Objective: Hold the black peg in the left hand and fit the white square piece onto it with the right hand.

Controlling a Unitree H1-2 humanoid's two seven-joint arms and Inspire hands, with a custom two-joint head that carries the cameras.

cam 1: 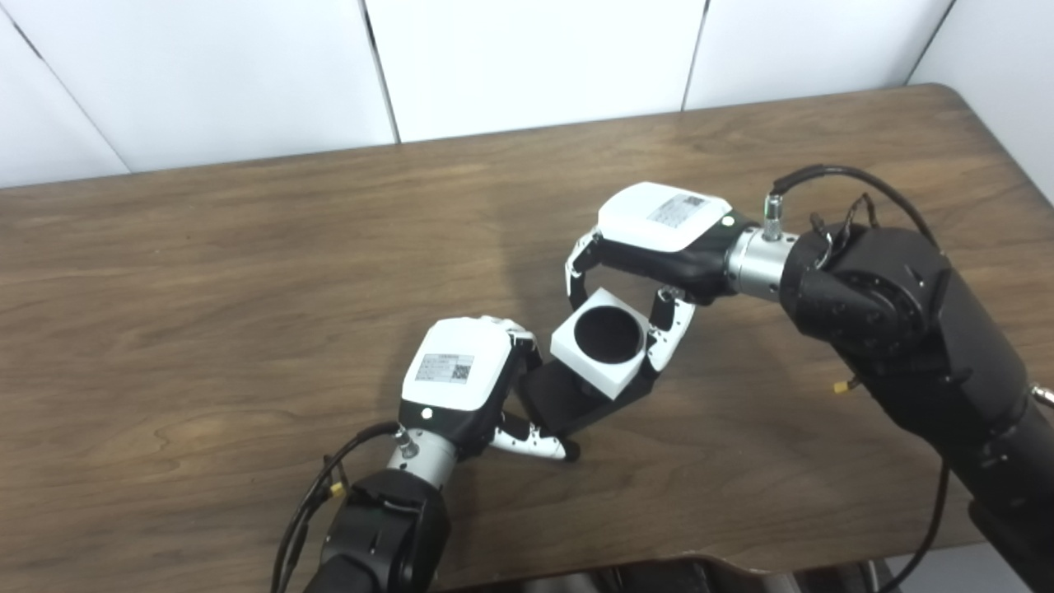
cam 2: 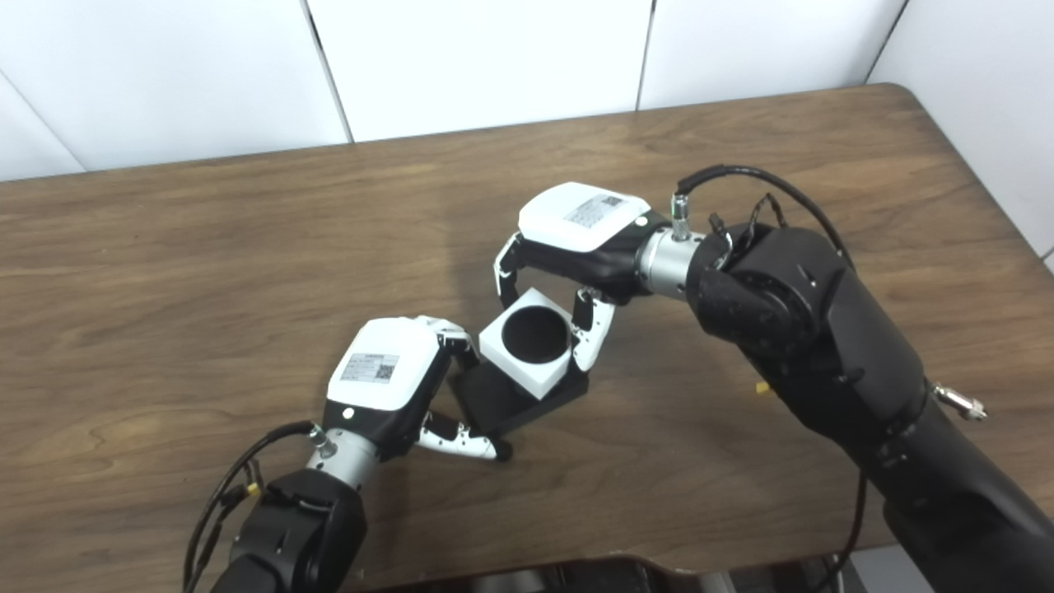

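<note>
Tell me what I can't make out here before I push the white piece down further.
- Peg shaft: both views; hidden inside the white square piece, so seating depth is unknown.
- Left hand grip on the black peg base: hidden behind the hand's back.
- Right hand far fingertips: behind the piece.

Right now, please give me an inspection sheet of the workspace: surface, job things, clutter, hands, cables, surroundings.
Surface: brown wooden table, bare wood around the hands.
Job's things: white square piece with a round dark hole, sitting on the black peg; how deep it sits cannot be told.
Clutter: nothing seen.
Hands: left hand closed on the peg's base; right hand with fingers at two sides of the white piece.
Cables: black cable looping over the right wrist; black cables beside the left wrist.
Surroundings: white wall panels behind the table.
</note>
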